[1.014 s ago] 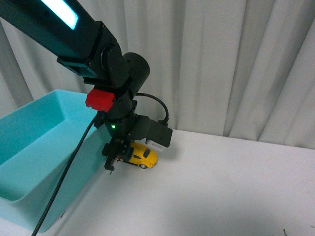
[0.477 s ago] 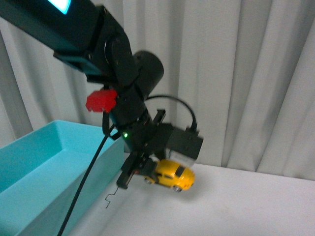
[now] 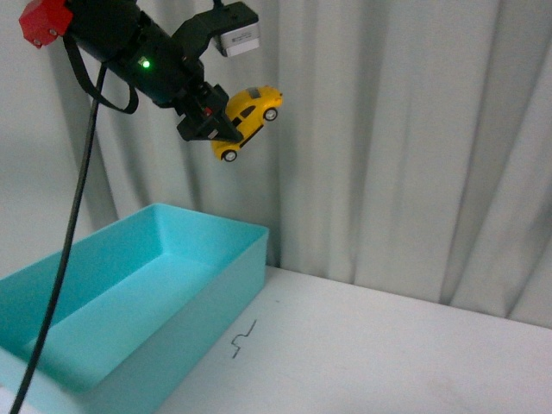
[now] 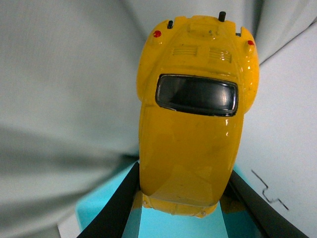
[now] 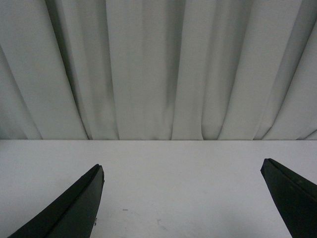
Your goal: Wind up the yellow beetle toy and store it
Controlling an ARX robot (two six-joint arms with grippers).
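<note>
- The left gripper point(image 3: 216, 122) was clamped on one end of the yellow beetle toy point(image 3: 248, 110).
- The turquoise bin point(image 3: 216, 321) sat well below the gripper; the glossy shell could slip, and the toy might drop outside it.

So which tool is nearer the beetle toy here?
Left. The left tool grips the toy high in the air; the right tool is open over the table, no toy in its view.

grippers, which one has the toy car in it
The left gripper, shut on the yellow toy car; the right gripper is open and empty.
</note>
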